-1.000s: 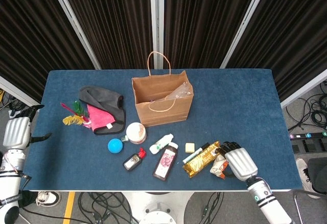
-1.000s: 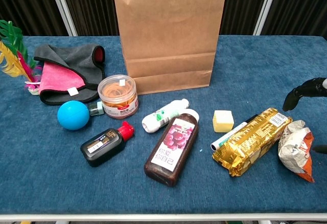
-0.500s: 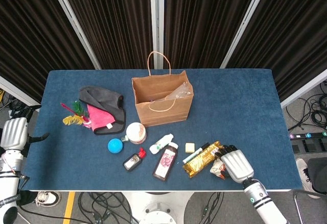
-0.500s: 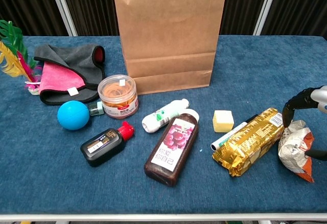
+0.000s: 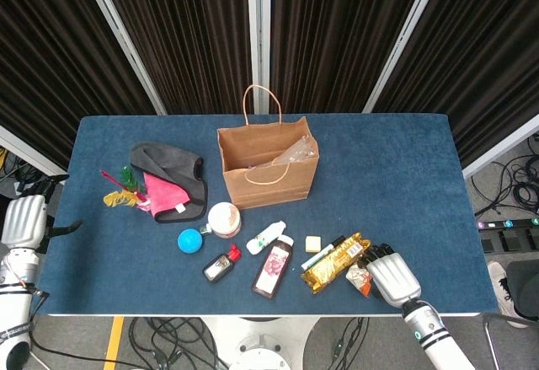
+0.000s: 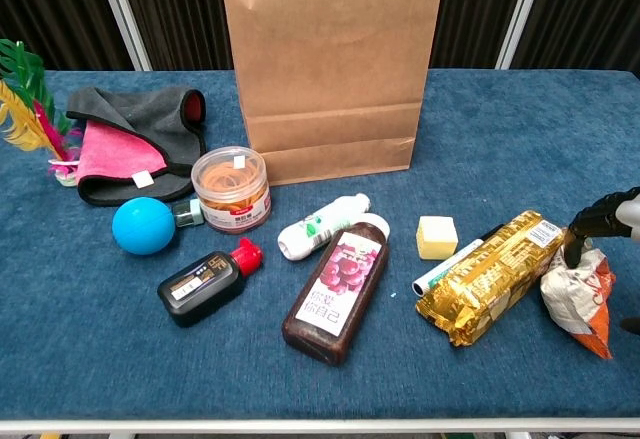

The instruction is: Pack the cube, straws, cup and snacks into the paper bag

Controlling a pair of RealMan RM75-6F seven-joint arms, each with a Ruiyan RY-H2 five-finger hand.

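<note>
The brown paper bag point(image 5: 268, 168) point(image 6: 330, 69) stands open at mid-table with a clear plastic cup point(image 5: 301, 147) inside. In front of it lie a pale yellow cube point(image 5: 313, 243) point(image 6: 436, 236), a thin white straw pack point(image 5: 321, 254) point(image 6: 452, 265) and a gold snack pack point(image 5: 334, 262) point(image 6: 495, 276). A small orange-and-silver snack bag point(image 5: 360, 276) point(image 6: 578, 296) lies at the front right. My right hand point(image 5: 392, 273) point(image 6: 600, 221) reaches around it, dark fingers on its top and thumb clear of its right side. My left hand point(image 5: 24, 221) hangs off the table's left edge, holding nothing.
Left of the cube lie a dark juice bottle point(image 6: 336, 289), a white-green bottle point(image 6: 320, 226), a black ink bottle point(image 6: 208, 282), a blue ball point(image 6: 143, 225) and a tub of rubber bands point(image 6: 231, 188). Grey and pink cloths point(image 6: 135, 139) and feathers point(image 6: 25, 99) lie at the left.
My right hand has drawn back toward the front edge and lowered its fingers around the small snack bag, which now looks nudged. My left hand has stayed put.
</note>
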